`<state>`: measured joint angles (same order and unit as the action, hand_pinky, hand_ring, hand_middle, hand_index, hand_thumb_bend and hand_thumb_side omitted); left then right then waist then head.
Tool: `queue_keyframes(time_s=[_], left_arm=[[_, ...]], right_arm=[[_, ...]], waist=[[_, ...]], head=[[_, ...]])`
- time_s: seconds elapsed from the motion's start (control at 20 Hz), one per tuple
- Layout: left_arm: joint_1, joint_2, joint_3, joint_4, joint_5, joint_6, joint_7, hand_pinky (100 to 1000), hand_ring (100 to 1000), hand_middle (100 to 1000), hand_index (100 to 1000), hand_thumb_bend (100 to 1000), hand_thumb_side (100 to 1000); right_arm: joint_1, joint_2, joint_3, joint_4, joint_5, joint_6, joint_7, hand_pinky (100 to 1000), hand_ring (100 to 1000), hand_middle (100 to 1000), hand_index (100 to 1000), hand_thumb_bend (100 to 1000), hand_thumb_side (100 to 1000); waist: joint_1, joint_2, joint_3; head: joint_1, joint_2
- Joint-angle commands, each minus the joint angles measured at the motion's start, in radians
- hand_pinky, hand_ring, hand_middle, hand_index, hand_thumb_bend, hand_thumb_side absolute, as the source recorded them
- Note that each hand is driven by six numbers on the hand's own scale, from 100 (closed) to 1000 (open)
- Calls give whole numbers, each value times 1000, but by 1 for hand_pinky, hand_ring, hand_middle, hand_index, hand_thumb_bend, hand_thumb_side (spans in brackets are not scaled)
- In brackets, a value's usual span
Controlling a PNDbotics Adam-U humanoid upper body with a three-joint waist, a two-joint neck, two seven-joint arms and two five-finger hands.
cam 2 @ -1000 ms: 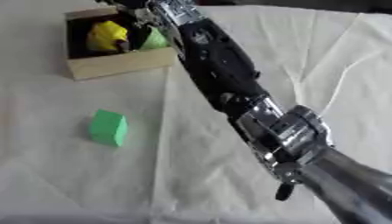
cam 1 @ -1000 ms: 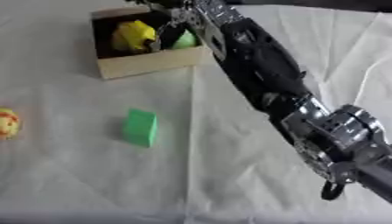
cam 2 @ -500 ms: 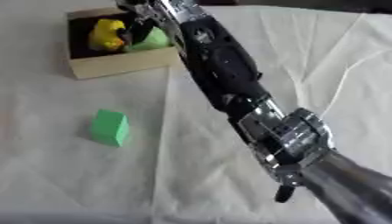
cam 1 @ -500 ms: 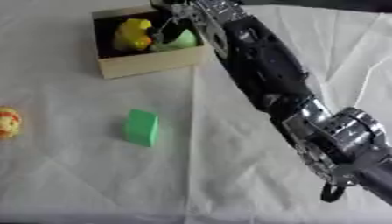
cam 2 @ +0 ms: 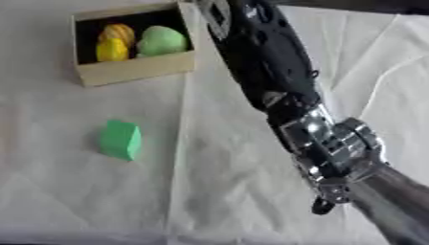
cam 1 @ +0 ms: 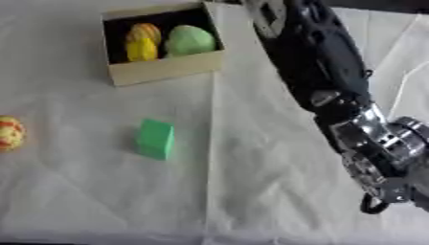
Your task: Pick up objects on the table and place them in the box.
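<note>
A cardboard box [cam 1: 169, 71] stands at the far left-centre of the table. Inside it lie a yellow and orange thing [cam 1: 141, 42] and a pale green rounded thing [cam 1: 190, 40]. On the white cloth a green block [cam 1: 156, 139] lies in front of the box. An orange and yellow ball [cam 1: 8, 133] shows at the left edge. My right arm [cam 1: 322, 72] runs from the lower right up to the top edge, right of the box. Only the base of my right hand [cam 1: 265, 16] shows there; the rest is cut off. Neither view shows my left hand.
A wrinkled white cloth [cam 1: 251, 191] covers the table. The silver joint of my right arm [cam 2: 335, 143] hangs over the right half. Open cloth lies around the green block and along the near edge.
My right hand has drawn back from over the box, up and to the right, toward the top edge. Both things in the box now show in full.
</note>
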<state>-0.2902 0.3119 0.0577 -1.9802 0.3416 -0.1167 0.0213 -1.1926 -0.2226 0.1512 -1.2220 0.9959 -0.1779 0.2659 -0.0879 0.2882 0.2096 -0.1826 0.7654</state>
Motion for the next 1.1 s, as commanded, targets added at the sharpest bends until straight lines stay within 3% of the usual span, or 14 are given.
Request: queue_keyframes(time_s=[0.05,0.4,0.55,0.75,0.85,0.95,1.1], left_arm=[[-7,25,5,-20,-5,-5,3,850,835,773,812,100,647],[-18,48,4,-20,-18,-12,6,851,837,776,814,100,634],[-36,87,0,-20,-41,-24,5,851,839,780,818,100,605],[-88,202,-24,-20,-129,-32,-13,850,844,787,830,100,542],[-131,279,-50,-20,-199,-21,-29,853,850,797,845,100,499],[-187,354,-92,-17,-277,4,-61,856,858,807,859,100,365],[-285,449,-178,-9,-378,50,-147,859,873,819,878,100,276]], right_arm=[[-1,-60,-21,-104,-89,33,1,746,862,780,966,100,100],[72,-108,-66,-252,-231,97,-10,722,844,764,952,100,100],[99,-128,-83,-300,-292,114,-26,714,838,759,947,100,190],[128,-169,-94,-339,-361,135,-57,712,832,756,944,100,322],[136,-189,-96,-347,-374,145,-71,713,832,756,939,100,294],[143,-205,-97,-353,-377,151,-80,714,832,756,938,100,270],[148,-215,-101,-363,-372,159,-86,714,832,756,937,100,243]], waist=[[19,-19,-3],[31,-19,-11],[37,-22,-14],[43,-28,-20],[46,-32,-22],[49,-35,-23],[53,-39,-27]], head=[[-7,4],[-18,5],[-14,5],[-10,5],[-10,5],[-10,5],[-6,5]])
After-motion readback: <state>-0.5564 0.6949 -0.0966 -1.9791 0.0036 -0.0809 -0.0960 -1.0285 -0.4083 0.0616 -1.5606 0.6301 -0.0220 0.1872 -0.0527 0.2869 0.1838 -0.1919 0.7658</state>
